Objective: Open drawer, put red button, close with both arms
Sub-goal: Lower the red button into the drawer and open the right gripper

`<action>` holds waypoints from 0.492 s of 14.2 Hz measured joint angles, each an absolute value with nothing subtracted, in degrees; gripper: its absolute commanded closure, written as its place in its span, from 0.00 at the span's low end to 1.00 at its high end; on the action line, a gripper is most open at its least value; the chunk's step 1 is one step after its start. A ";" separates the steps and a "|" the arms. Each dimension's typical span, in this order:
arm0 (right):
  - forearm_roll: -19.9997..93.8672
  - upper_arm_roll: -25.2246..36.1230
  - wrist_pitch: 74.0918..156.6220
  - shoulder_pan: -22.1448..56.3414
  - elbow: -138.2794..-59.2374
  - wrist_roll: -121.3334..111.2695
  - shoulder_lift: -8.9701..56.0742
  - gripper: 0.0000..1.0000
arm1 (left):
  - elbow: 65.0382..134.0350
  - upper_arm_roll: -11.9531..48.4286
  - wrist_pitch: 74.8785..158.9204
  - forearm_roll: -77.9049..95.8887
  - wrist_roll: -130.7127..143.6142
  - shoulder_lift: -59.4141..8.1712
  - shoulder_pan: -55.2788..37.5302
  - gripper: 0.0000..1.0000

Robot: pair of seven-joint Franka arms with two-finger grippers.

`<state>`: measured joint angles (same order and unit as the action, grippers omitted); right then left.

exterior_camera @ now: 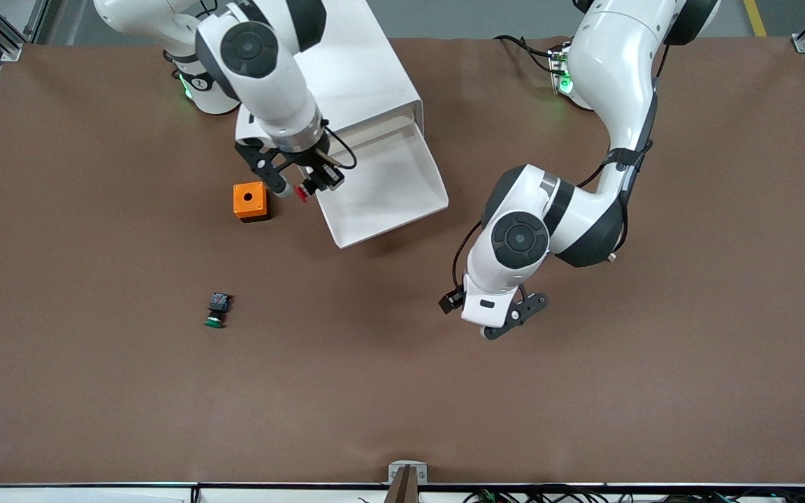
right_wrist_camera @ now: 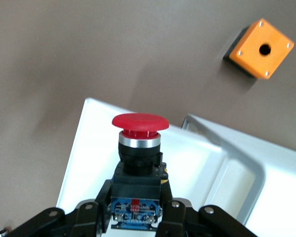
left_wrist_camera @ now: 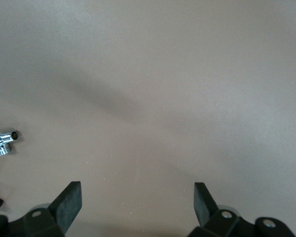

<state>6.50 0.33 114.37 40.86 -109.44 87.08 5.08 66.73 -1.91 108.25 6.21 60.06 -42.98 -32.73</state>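
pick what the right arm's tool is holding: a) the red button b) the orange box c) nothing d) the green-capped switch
a, the right tool is shut on the red button over the edge of the open drawer, while the green-capped switch and the orange box lie on the table.

Bright, even overhead light throughout. Soft shadows on the brown table at about five o'clock of the drawer and beneath both arms. Mild glare on the glossy arm shells. Left wrist view washed out, pale, with one broad diagonal shadow band. Orange box sharp.
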 measured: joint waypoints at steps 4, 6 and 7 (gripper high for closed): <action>6.32 0.36 118.54 46.36 -109.51 94.96 8.30 1.00 | 66.82 -1.89 108.25 6.21 60.06 -42.98 -32.75 0.00; 5.48 0.35 121.06 48.46 -109.39 98.80 10.39 1.00 | 66.89 -1.89 108.25 6.21 60.06 -42.98 -32.75 0.00; 5.24 0.37 121.68 49.28 -109.03 100.31 11.49 1.00 | 66.90 -1.89 108.25 6.21 60.06 -42.98 -32.75 0.00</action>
<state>5.24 0.37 121.68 49.28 -109.03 100.31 11.49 66.90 -1.89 108.25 6.21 60.06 -42.98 -32.75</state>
